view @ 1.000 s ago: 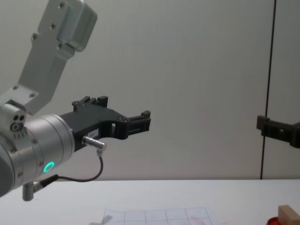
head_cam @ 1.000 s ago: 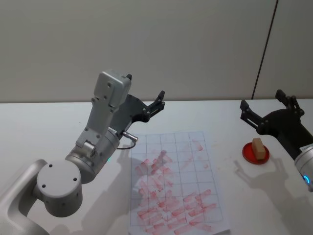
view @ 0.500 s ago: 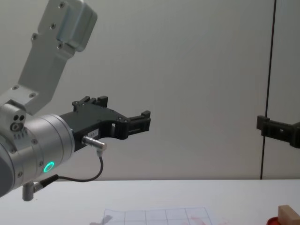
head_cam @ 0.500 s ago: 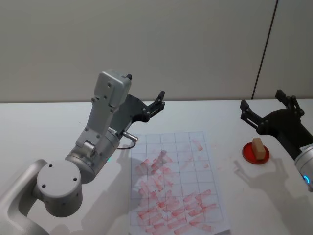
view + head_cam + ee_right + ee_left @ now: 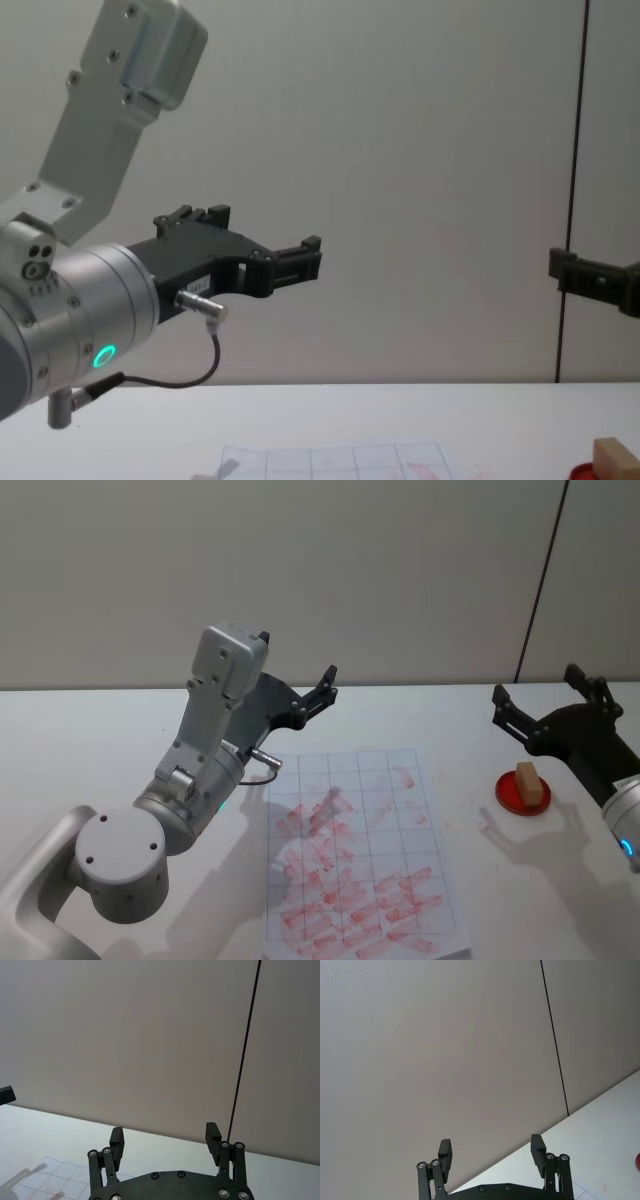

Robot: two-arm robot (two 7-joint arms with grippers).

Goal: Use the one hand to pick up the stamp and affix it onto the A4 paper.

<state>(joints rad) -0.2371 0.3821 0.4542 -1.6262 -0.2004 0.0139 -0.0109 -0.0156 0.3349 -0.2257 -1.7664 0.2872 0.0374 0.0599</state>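
The right pincer point(image 5: 533, 683), jaws wide and empty, hangs over the worktop point(image 5: 100, 730) just behind the stamp point(image 5: 531, 783). The stamp stands upright on a red disc point(image 5: 508, 794), to the right of the paper point(image 5: 360, 860) and apart from it. The left pincer point(image 5: 297, 657), also wide, is parked raised near the paper's far left corner. The stamp is small, so an off-centre descent could tip it or drag the disc, and a weak grip could let it twist. Nothing has visibly moved since a second ago.

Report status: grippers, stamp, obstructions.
Right gripper open, raised near the stamp. Left gripper open, parked high. Stamp untouched on red disc, right of the A4 paper. Nothing blocking it.
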